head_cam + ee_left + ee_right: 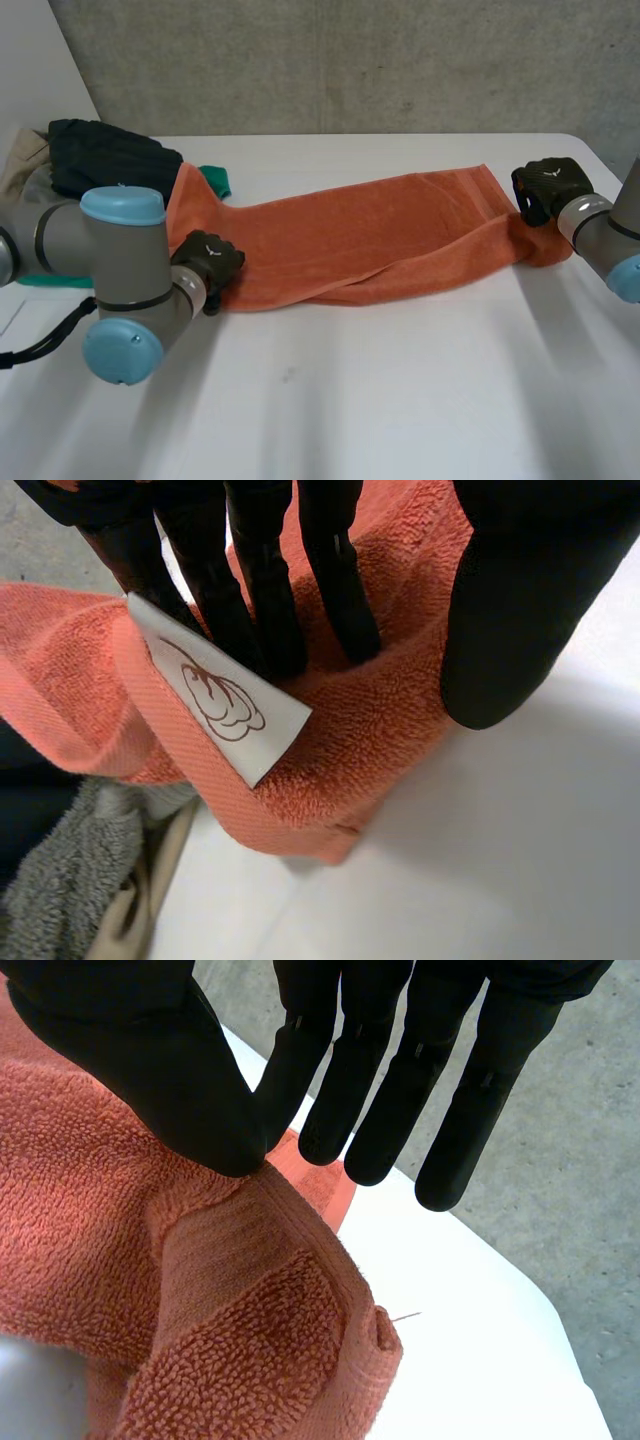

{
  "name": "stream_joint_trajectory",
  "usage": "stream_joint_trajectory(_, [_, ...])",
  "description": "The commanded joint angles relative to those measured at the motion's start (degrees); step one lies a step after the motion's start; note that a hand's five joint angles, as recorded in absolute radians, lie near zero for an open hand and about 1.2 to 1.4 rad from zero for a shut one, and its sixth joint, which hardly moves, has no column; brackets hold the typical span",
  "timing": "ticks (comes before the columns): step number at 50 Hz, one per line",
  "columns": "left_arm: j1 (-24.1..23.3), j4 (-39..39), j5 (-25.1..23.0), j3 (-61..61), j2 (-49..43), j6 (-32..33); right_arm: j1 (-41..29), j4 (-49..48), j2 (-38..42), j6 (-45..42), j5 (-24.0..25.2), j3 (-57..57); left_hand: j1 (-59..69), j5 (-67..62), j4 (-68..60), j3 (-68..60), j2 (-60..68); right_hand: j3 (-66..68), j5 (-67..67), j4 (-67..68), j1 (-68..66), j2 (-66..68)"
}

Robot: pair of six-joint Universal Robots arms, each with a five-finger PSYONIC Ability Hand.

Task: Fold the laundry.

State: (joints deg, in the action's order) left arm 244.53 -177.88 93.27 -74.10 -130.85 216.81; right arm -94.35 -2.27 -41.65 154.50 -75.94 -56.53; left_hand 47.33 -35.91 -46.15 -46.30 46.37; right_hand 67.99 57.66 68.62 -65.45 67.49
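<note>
Far left, back of the tabletop (350,400): a pile of clothes (100,155), dark garment on top, with a teal piece peeking out beside it. The orange towel (380,235) starts against that pile and lies stretched across the tabletop, long axis left to right, one hand at each end.

Left hand (207,263) is at the towel's left end, on the near edge. In its wrist view the straight fingers (255,590) dig into a raised fold beside a white label (225,695), with the thumb (520,610) on the other side. This reads as an open hand, not yet a pinch on the cloth.

Right hand (548,188) is at the far right end. The hemmed edge rises between its thumb (160,1070) and the nearest of its straight fingers (375,1090), nipped there.

Judgement: the next fold likely brings the near long edge over toward the far edge; neither hand is nearer.

Hard to make out: the left arm covers the left near corner, and the layer count is unclear.
</note>
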Motion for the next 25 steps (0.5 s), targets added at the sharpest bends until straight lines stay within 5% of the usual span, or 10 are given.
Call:
stream_joint_trajectory(1, [0.4,-2.3,-0.1,2.0,-2.0,2.2,0.0,0.3,-0.2,-0.5,0.4,-0.7,10.5,-11.9,-11.7,-11.5,11.4,12.0,12.3,11.4,-14.6,12.5])
stream_joint_trajectory(5, [0.9,-3.8,-0.5,2.4,-2.0,3.5,0.1,0.4,-1.1,-0.7,0.4,-1.4,32.6,-34.0,-33.8,-33.6,33.5,12.0,12.3,11.4,-14.6,12.5])
stream_joint_trajectory(16, [1.0,3.8,-1.0,-1.7,13.8,-0.3,2.9,7.8,-11.0,-7.7,1.8,-8.3,32.7,-34.1,-33.8,-33.7,33.6,12.0,12.3,11.4,-14.6,12.5])
stream_joint_trajectory(25, [3.3,22.4,-9.1,-0.4,37.8,-10.1,13.5,15.8,-34.0,-21.2,6.7,-16.5,32.7,-34.1,-33.8,-33.7,33.6,12.0,12.3,11.4,-14.6,12.5])
